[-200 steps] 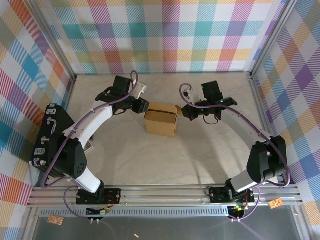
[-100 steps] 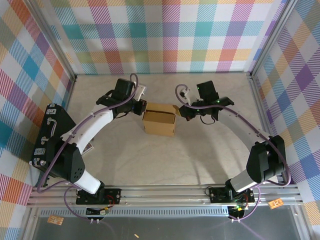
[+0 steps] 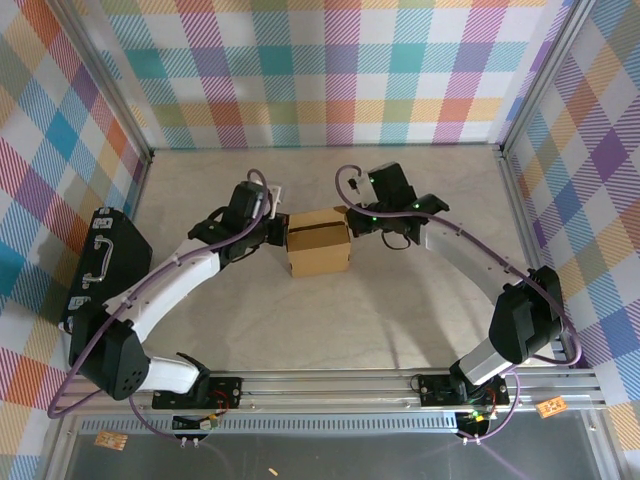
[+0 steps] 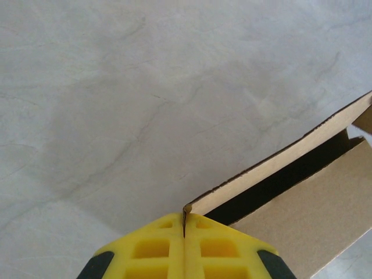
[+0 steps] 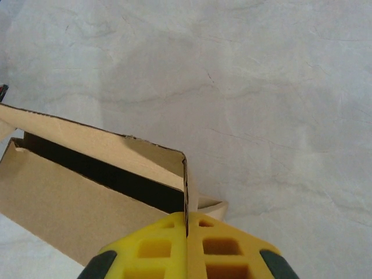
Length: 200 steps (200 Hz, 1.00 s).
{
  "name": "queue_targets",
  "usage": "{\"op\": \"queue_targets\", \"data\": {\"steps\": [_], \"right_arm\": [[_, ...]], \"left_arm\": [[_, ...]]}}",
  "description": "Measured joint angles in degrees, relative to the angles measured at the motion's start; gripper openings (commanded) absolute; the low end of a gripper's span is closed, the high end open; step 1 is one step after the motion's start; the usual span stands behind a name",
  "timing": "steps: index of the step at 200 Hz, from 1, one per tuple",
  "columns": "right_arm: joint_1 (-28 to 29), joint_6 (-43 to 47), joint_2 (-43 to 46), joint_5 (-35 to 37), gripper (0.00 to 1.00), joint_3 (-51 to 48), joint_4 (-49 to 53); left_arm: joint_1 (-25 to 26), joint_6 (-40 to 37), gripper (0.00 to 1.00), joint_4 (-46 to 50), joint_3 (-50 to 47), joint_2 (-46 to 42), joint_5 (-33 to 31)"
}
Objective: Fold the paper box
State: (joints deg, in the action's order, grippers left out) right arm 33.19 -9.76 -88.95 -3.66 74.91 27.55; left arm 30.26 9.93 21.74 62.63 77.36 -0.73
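Left tool (image 4: 184, 229) and right tool (image 5: 187, 226) each clench a cardboard edge of the open box (image 3: 318, 245) on the desk (image 3: 400, 310).

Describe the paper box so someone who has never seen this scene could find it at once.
On the pale marbled table, look at the middle, where the two arms meet. The paper box sits between the left gripper and the right gripper, each pinching an edge of it. It is plain brown cardboard, unlike the black case at the table's left edge.
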Motion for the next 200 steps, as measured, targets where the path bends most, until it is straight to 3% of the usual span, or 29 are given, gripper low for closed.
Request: {"op": "queue_targets", "data": {"steps": [61,200], "right_arm": [[3.0,-6.1,0.0,6.6,0.03,-0.5,-1.7],[6.5,-9.2,1.3,14.8,0.0,-4.8,-7.9]], "left_arm": [[2.2,6.1,0.0,-5.4,-3.7,-1.4,-5.6],[6.1,15.0,0.0,-8.4,-5.7,-1.7,-13.2]]}}
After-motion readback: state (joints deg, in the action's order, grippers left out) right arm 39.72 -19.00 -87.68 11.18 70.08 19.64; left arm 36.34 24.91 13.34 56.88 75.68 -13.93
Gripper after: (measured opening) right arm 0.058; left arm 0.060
